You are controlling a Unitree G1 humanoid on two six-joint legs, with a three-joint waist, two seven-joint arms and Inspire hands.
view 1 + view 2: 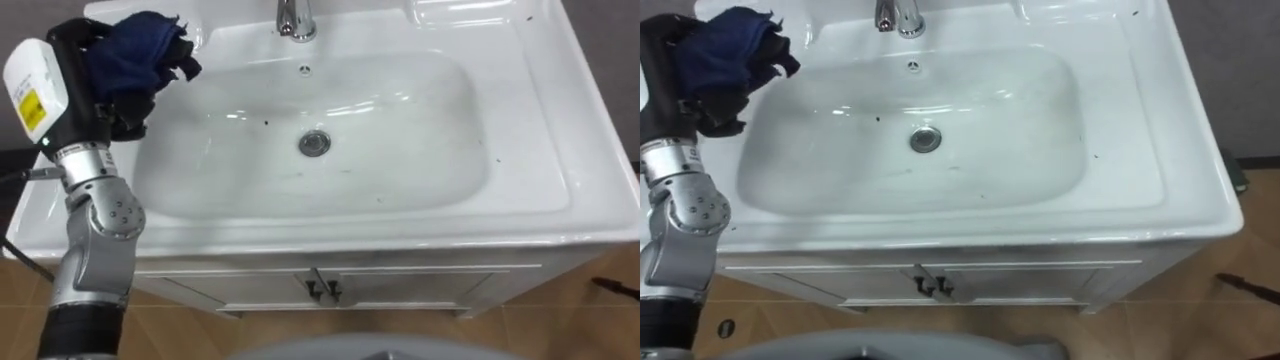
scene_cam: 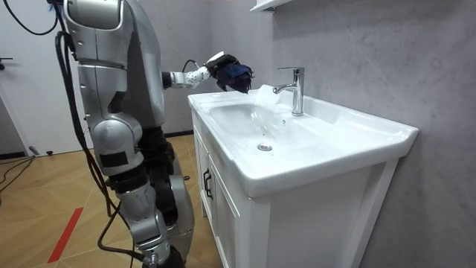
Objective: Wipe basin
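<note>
The white basin (image 1: 420, 150) is set in a vanity cabinet (image 1: 420, 285) with two doors and a pair of small dark handles (image 1: 322, 291) at the middle. Its bowl has a round metal drain (image 1: 314, 143) at the centre, a small overflow hole (image 1: 305, 69) on the rear wall, and a few dark specks scattered over the white surface. A chrome faucet (image 1: 295, 18) stands upright on the rear rim.

A dark blue cloth (image 1: 135, 50) is bunched over the basin's left rear corner, with the left robot hand's (image 1: 82, 95) fingers curled round it. Whether the cloth touches the rim cannot be told.

In the room view the robot stands upright on a wooden floor (image 2: 44, 201) just in front of the cabinet, left arm stretched forward over the rim.
</note>
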